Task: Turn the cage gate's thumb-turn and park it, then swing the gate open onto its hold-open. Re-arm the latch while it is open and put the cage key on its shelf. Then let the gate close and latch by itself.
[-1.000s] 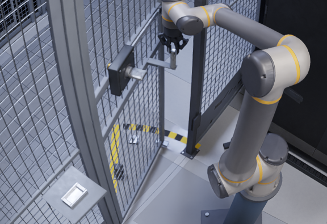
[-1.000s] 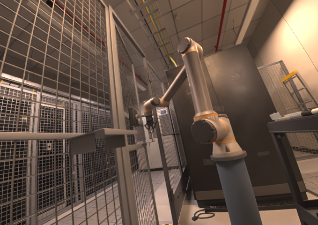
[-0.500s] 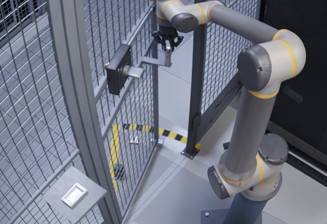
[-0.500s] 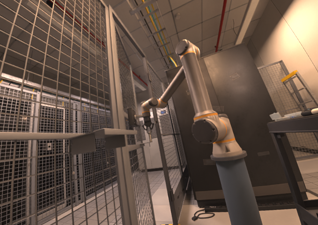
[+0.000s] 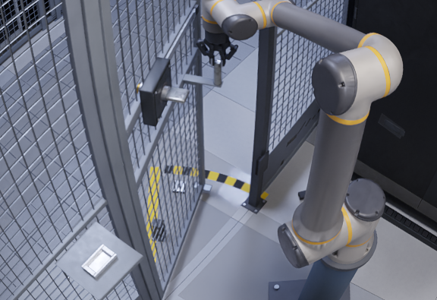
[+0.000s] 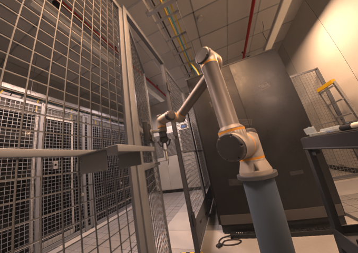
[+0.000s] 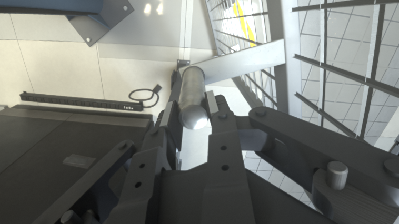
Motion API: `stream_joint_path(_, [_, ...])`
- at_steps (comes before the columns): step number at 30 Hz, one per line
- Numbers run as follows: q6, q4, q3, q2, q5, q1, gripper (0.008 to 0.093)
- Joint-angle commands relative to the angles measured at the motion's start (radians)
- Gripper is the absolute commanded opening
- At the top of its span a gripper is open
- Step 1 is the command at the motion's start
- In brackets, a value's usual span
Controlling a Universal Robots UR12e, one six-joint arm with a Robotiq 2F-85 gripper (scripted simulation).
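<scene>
The gate's pull handle (image 5: 217, 73) (image 7: 191, 98), a short upright steel cylinder, stands at the end of a flat arm (image 5: 197, 81) that juts out from the mesh gate (image 5: 170, 97). The gate is swung partly inward from its post (image 5: 265, 97). A black lock box (image 5: 153, 90) with a steel thumb-turn (image 5: 175, 94) sits on the gate's mid rail. The key shelf (image 5: 99, 260), a grey plate with a shallow tray, is fixed to the fence at lower left. The cage key is not in sight. My gripper (image 5: 217, 61) (image 6: 165, 146) (image 7: 188, 113) comes down from above and is clamped around the pull handle.
A tall dark cabinet (image 6: 263, 134) stands behind the arm's blue pedestal (image 6: 266, 214). Yellow-black floor tape (image 5: 224, 179) marks the gate's swing area. A power strip (image 7: 82, 102) and a coiled cable (image 6: 227, 241) lie on the floor by the cabinet. A dark trolley (image 6: 343, 179) stands on the right.
</scene>
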Motion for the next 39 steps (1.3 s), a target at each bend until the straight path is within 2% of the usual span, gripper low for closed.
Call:
stream_joint_path(1, [-0.002, -0.004, -0.004, 0.004, 0.003, 0.002, 0.008])
stream_joint_path(39, [-0.071, 0.004, -0.111, 0.102, 0.003, 0.059, 0.008])
